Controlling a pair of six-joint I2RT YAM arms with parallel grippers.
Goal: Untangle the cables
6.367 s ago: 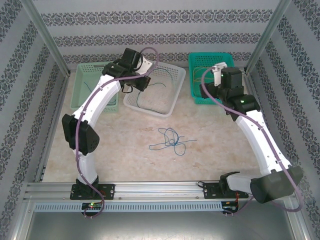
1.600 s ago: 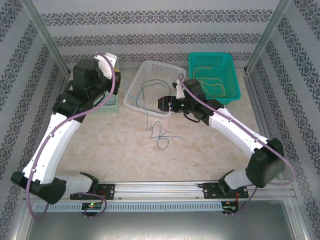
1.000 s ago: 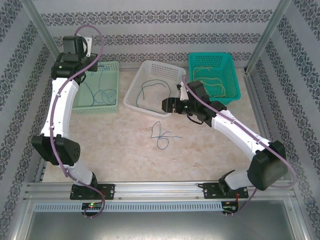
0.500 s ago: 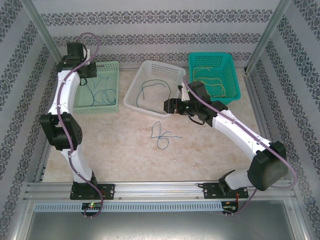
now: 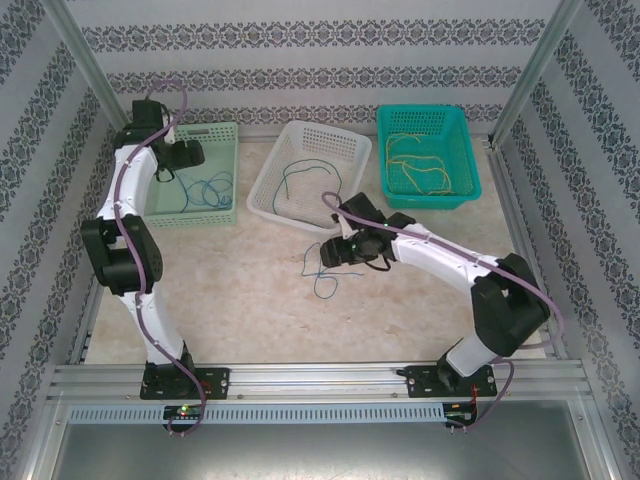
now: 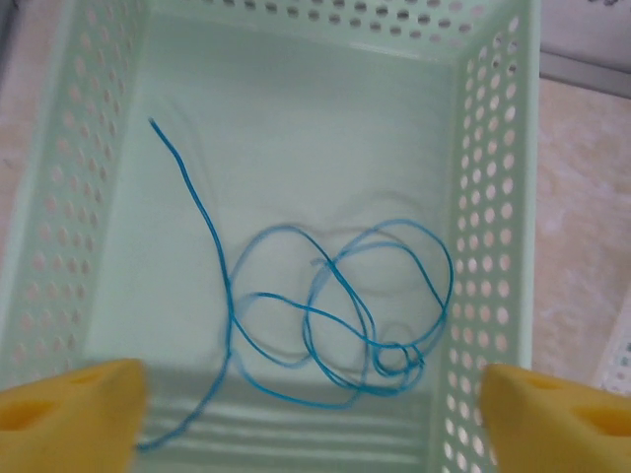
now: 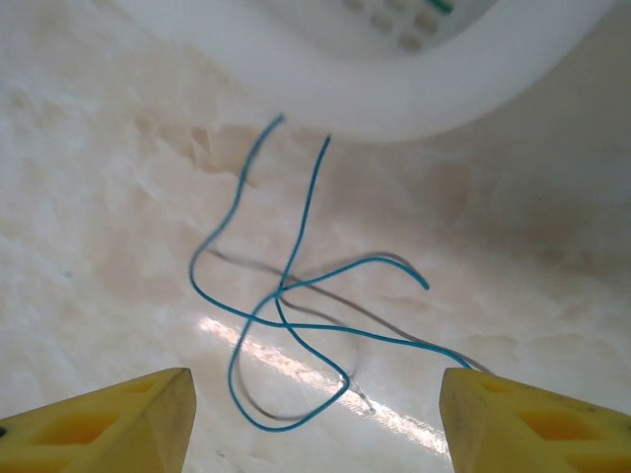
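Change since half a second ago: the right arm has come down from the white basket's near edge to hang over the bench (image 5: 230, 285); the left arm remains over the far-left basket. Left fingers (image 6: 74, 409): wide apart, holding nothing. Right fingers (image 7: 108, 419): apart, holding nothing, just above the loose blue cable (image 7: 286, 305), which lies in crossed loops on the bench beside the near wall of the white basket (image 5: 300, 222). Pale green basket (image 5: 225, 212), far left: looped blue cables (image 6: 335, 305) on its floor. White basket, far middle: one thin dark cable (image 5: 300, 172). Teal basket (image 5: 468, 192), far right: yellow cables (image 5: 415, 165).
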